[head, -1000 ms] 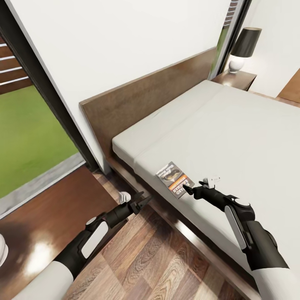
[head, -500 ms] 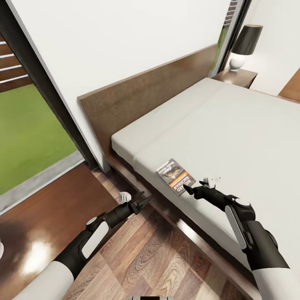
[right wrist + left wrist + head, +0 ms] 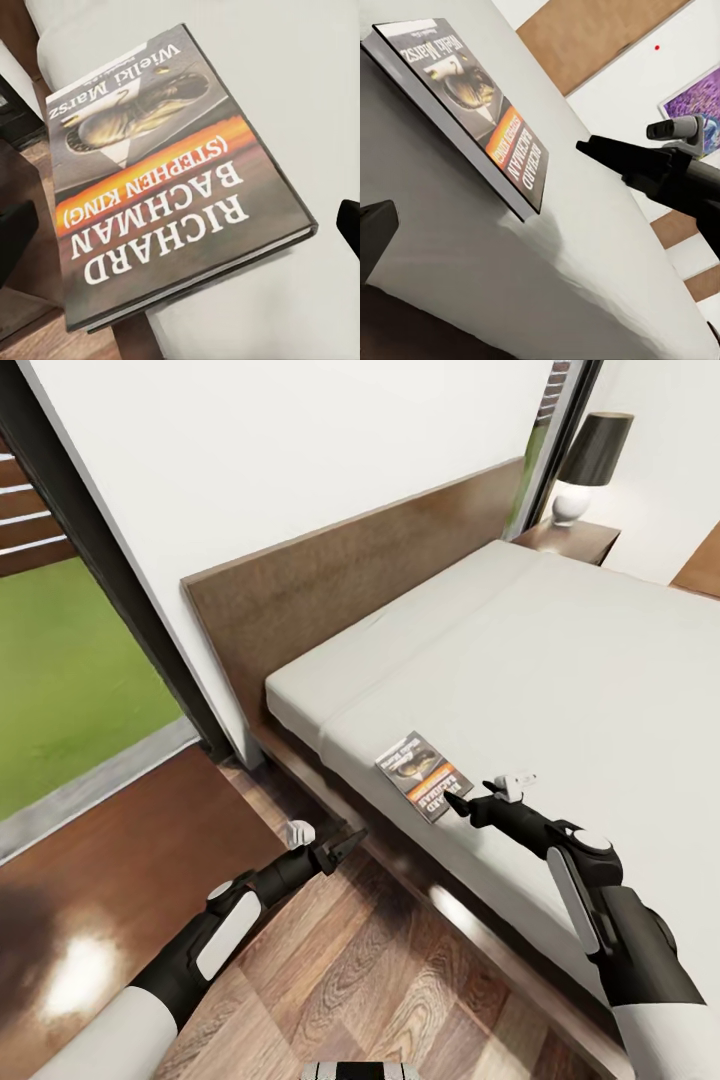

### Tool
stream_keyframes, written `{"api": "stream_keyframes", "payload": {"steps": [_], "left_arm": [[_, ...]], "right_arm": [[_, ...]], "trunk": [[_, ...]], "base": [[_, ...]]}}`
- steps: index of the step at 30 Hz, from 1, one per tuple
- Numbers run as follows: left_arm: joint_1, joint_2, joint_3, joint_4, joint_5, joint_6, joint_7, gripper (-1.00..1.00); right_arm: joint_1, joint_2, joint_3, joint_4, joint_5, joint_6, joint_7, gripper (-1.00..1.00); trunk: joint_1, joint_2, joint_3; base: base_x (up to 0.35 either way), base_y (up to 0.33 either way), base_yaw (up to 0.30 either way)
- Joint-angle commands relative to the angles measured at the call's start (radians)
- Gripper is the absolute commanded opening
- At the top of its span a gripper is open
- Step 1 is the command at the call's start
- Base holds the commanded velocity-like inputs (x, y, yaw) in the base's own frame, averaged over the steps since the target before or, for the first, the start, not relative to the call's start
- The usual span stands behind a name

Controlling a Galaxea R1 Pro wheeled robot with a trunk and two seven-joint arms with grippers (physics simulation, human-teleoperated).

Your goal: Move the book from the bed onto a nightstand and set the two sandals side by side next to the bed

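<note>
Book (image 3: 423, 777), dark-covered with an orange band, lies flat at the near edge of the bed (image 3: 560, 660), just right of the frame's centre. Right gripper (image 3: 462, 798) hovers at its corner, jaws spread wide and empty. Left gripper (image 3: 342, 847) hangs lower left over the plank floor (image 3: 370, 970); its jaws I cannot tell.

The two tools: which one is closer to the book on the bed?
The right tool: its tips sit at the book's near corner, while the left tool hangs over the floor beside the bed frame.
</note>
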Motion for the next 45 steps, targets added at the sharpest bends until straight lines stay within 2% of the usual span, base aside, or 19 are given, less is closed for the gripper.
{"api": "stream_keyframes", "payload": {"steps": [1, 6, 13, 31, 37, 45], "left_arm": [[-0.001, 0.002, -0.004, 0.000, 0.010, 0.004, -0.001, 1.00], [-0.001, 0.004, -0.004, 0.000, 0.011, 0.004, -0.001, 1.00], [-0.001, 0.006, -0.003, -0.001, 0.012, 0.004, -0.003, 1.00], [-0.001, 0.008, -0.002, -0.001, 0.013, 0.003, -0.003, 1.00], [-0.001, 0.008, -0.003, -0.001, 0.013, 0.002, -0.003, 1.00], [-0.001, 0.008, -0.003, -0.001, 0.013, 0.003, -0.003, 1.00]], "right_arm": [[-0.002, 0.000, 0.000, -0.002, -0.010, 0.014, 0.000, 1.00], [-0.025, 0.001, 0.002, -0.004, -0.010, 0.040, -0.005, 1.00], [-0.035, 0.003, 0.006, -0.003, -0.010, 0.034, -0.006, 1.00], [-0.036, 0.003, 0.014, -0.002, -0.010, 0.020, -0.007, 1.00], [-0.036, 0.003, 0.014, -0.002, -0.009, 0.010, -0.006, 1.00], [-0.036, 0.003, 0.014, -0.002, -0.009, 0.009, -0.006, 1.00]], "trunk": [[0.004, -0.008, -0.004], [0.023, -0.043, -0.019], [0.050, -0.092, -0.041], [0.050, -0.092, -0.041], [0.050, -0.092, -0.041], [0.050, -0.092, -0.041]], "base": [[0.000, 0.000, 0.000], [0.000, 0.000, 0.000], [0.000, 0.000, 0.000], [0.003, 0.000, 0.000], [0.224, -0.010, 0.000], [0.034, -0.008, 0.000]]}}
